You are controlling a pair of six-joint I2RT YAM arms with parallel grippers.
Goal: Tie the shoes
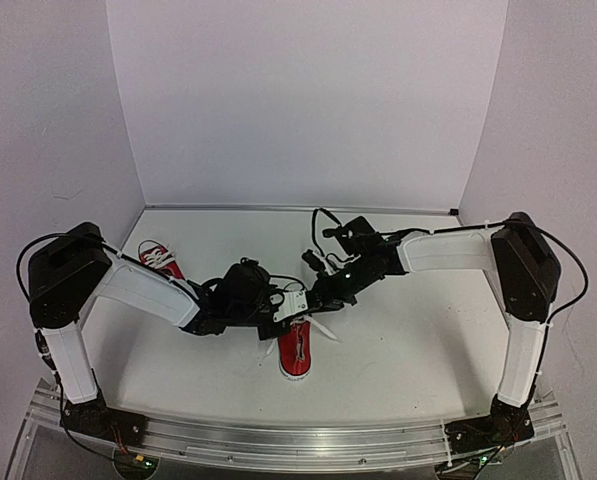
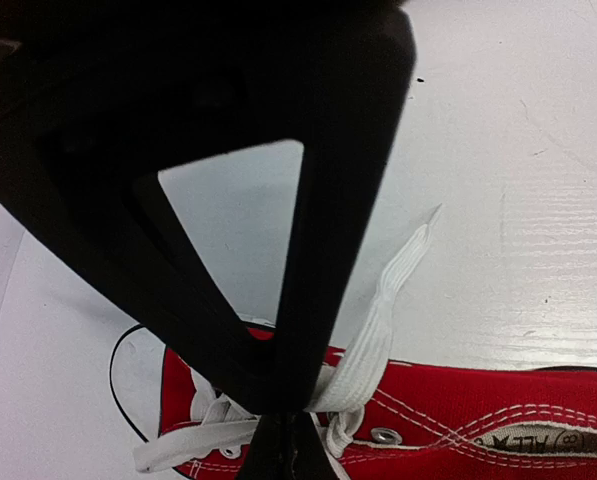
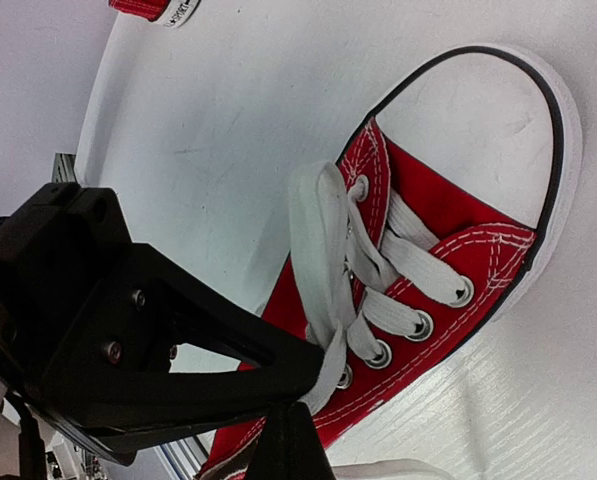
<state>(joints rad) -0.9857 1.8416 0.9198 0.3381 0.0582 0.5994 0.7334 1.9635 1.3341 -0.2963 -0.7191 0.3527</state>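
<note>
One red shoe (image 1: 296,352) with a white toe cap lies at the table's middle front, toe toward the arms. My left gripper (image 1: 281,322) and right gripper (image 1: 316,300) meet just above its laces. In the left wrist view the left gripper (image 2: 294,405) is shut on a flat white lace (image 2: 383,310) over the red shoe (image 2: 478,400). In the right wrist view the right gripper (image 3: 303,392) is shut on a white lace loop (image 3: 316,250) near the top eyelets of the shoe (image 3: 448,225). The second red shoe (image 1: 159,258) lies at the far left, partly behind the left arm.
White walls enclose the white table (image 1: 418,340) on three sides. The second shoe's sole shows at the top left of the right wrist view (image 3: 156,8). A metal rail (image 1: 298,440) runs along the near edge by the arm bases.
</note>
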